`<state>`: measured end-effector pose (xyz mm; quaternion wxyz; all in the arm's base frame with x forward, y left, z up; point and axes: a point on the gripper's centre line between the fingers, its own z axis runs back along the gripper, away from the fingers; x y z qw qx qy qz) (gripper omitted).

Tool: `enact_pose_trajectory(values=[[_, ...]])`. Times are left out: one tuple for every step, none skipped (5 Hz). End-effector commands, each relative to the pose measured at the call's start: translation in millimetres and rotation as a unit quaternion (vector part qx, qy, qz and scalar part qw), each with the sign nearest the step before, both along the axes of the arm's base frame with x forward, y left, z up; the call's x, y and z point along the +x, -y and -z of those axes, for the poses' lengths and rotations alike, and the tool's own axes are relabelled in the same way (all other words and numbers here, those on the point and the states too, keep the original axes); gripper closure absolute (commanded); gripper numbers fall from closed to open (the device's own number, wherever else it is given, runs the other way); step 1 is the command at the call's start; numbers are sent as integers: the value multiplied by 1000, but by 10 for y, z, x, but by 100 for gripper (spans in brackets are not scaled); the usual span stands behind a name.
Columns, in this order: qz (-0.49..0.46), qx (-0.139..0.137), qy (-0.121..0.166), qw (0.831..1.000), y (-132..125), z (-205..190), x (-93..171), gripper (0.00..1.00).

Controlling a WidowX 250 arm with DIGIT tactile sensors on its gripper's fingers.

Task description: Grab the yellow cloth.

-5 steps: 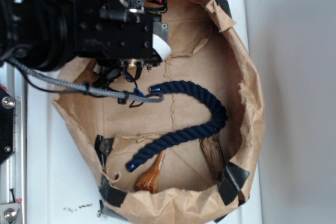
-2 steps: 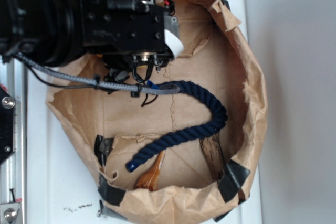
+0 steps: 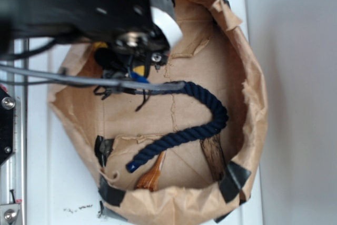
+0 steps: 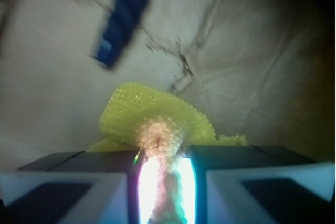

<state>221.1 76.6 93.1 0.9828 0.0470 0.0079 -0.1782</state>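
- Exterior view, left edge: a metal rail ran down the white tabletop, beside a shallow basin of crumpled brown paper patched with dark tape.
- Upper left, the black robot arm reached over the basin's rim, blurred, with a gray cable trailing across beneath it.
- Under the arm's head, only slivers of the yellow cloth showed, above the upper left of the basin floor; the gripper was mostly hidden by the arm from this angle.
- Centre to right, a dark navy rope snaked across the paper floor, one end near the gripper, the other near the lower rim.
- Just below the rope's lower end lay an orange-brown wooden piece; to its right a darker wooden strip leaned at the basin wall.
- Wrist view, left: the blue-tipped end of the rope lay blurred on the paper, apart from the cloth.
- Centre: the cloth rose in a nubby fold directly in front of the gripper, its fabric pinched into the narrow lit gap between the two fingers.
- The jaws stood nearly together, closed onto the bunched cloth, which was lifted off the paper floor.
- Right: creased, torn brown paper filled the rest of the frame.
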Motion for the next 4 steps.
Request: enact_pose_trajectory(values=[[-36, -79, 46, 995, -15, -975, 81, 100], [-39, -104, 23, 994, -10, -1059, 144, 100], [-104, -128, 22, 986, 46, -1022, 148, 100], [-130, -102, 52, 985, 64, -913, 149, 100]])
